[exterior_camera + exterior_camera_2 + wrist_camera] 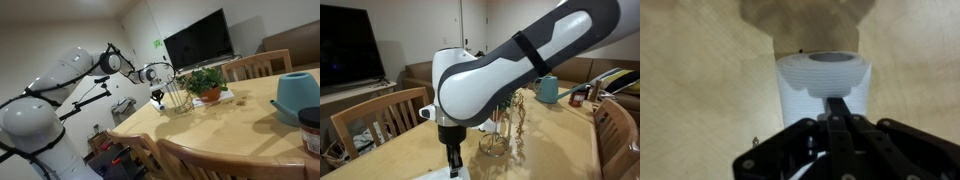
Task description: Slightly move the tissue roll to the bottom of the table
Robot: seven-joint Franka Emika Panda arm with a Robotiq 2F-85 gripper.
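Observation:
The tissue roll (pixel 805 85) is a small white cylinder lying on its side on the tan table (pixel 700 90), with its hollow core showing at one end. In the wrist view my gripper (pixel 840 104) is shut, its two black fingers pressed together with nothing between them. The tips sit against the roll's near side. In an exterior view the gripper (pixel 453 160) points straight down at the table's near end, over a white shape (pixel 444 174) that is probably the roll. In an exterior view the gripper (pixel 156 97) hangs beside the wire rack, and the roll itself is hard to make out.
A thin wire rack (pixel 178 98) and a potted plant (pixel 207 82) stand close behind the gripper. A teal pitcher (pixel 297 95) sits further along the table. Wooden chairs (pixel 380 115) line the table edge, and a dark television (pixel 198 40) stands by the wall.

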